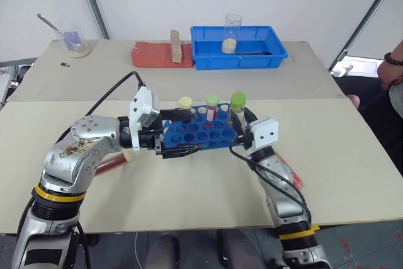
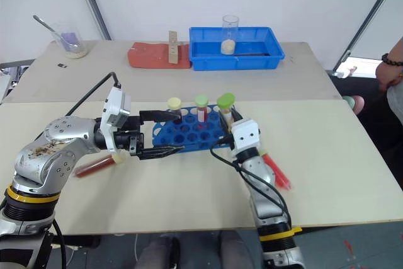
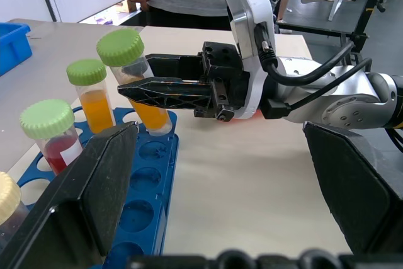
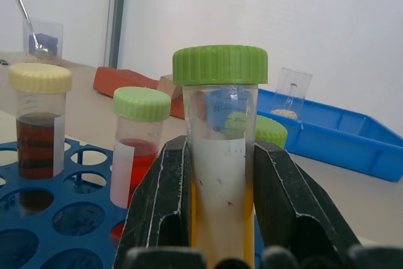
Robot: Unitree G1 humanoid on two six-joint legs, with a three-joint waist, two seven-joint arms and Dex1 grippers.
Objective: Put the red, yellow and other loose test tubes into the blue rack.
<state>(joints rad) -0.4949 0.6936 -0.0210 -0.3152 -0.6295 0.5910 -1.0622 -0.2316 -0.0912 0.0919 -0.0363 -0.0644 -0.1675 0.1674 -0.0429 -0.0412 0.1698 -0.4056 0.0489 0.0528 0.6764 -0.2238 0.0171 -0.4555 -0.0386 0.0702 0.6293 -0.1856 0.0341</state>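
No readable text, brand or number can be made out. Faint moulded graduation marks are seen through the yellow tube [image 4: 221, 174] below its green cap, but they cannot be read; its white label is blank apart from small specks.

1. I'm at a lab bench — capped tubes [image 4: 220, 155] of coloured liquid stand in a blue rack [image 1: 189, 133].
2. At the back of my table [image 1: 189, 206] sit a beaker [image 1: 232, 33] of beige powder in a blue tray [image 1: 208, 55], and a cup with a spoon [image 1: 70, 39].
3. Plain white walls — a person stands by.
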